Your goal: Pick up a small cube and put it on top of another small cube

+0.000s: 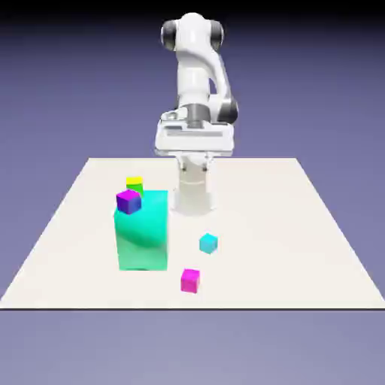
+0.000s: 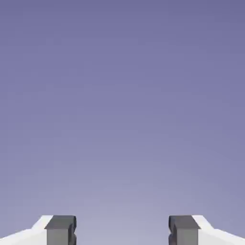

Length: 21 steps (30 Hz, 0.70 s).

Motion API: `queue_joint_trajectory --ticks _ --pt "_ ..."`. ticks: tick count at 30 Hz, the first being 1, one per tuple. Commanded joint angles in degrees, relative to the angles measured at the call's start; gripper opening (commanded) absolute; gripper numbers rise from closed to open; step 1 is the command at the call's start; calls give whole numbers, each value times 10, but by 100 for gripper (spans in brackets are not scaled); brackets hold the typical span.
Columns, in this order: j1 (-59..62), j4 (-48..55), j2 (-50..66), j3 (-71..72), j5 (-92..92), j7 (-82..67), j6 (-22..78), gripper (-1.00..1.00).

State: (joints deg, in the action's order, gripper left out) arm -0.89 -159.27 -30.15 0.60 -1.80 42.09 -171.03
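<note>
Nearest the desk's point(image 1: 316, 248) front edge, a little right of its middle in the exterior view, lies the small magenta-pink cube point(image 1: 190, 280), free and untouched. Just behind it, slightly to the exterior view's right, sits the small cyan cube point(image 1: 208, 243), the two near but apart. Left of both stands the big teal block point(image 1: 141, 233), with a small purple cube point(image 1: 128, 201) on its upper left corner and a yellow-and-green cube point(image 1: 134, 183) just behind that. Farthest back, at the desk's rear edge, rises the white arm point(image 1: 197, 75), its hand point(image 1: 194, 138) raised well above the desk and well apart from every cube.

The hand view shows only blue-violet backdrop between the fingers point(image 2: 61, 229), which are spread wide and hold nothing; no cube or desk appears there. The exterior view alone locates the cubes, yet it does not resolve the fingers.

Risks, as judged from here: the hand camera points away from the desk, so the approach begins without sight of the target. A descent drifting rearward could nudge the cyan cube. An off-centre closure could spin or eject the magenta-pink cube, and a tilted release would let it slide off so small a top.
</note>
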Motion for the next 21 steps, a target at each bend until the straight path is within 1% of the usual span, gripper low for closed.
queue_joint_trajectory --ticks 1,21 --pt "-2 14 21 5 -15 -3 25 0" --pt "-35 302 436 104 -314 -65 519 0"
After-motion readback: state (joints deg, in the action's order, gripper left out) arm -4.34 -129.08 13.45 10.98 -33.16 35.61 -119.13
